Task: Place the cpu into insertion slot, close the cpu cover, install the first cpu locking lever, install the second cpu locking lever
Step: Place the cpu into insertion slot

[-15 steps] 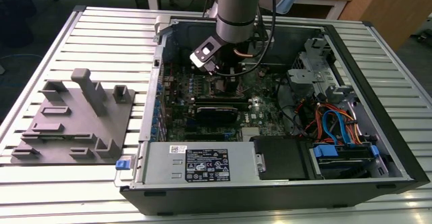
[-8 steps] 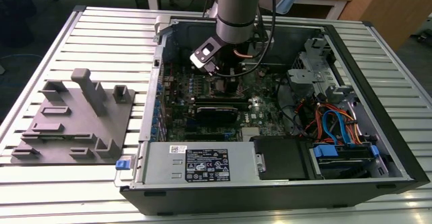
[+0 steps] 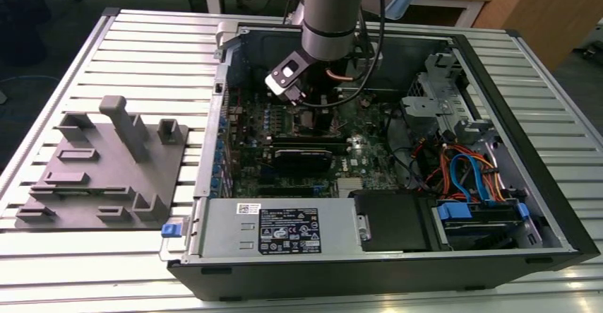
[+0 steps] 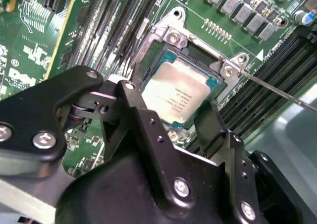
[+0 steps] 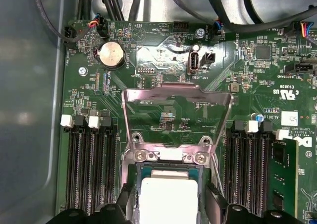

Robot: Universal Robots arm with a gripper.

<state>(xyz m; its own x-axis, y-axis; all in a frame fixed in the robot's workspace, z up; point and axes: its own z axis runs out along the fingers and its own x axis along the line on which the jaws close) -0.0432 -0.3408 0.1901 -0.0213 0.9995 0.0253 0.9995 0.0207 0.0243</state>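
Hovering at eleven o'clock in the computer case (image 3: 541,136) (exterior view), my gripper (image 4: 171,107) is straddling the cpu (image 4: 176,85); gripping or not, I cannot tell.

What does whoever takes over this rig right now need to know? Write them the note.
The gripper: jaws open, standing either side of the chip, seemingly not touching it.
The chip lies in the socket and looks seated.
The cover stands open, tipped back.
One lever, a thin rod, sticks out unlatched beside the socket.
Done: chip placed. Left: close cover, latch both levers.
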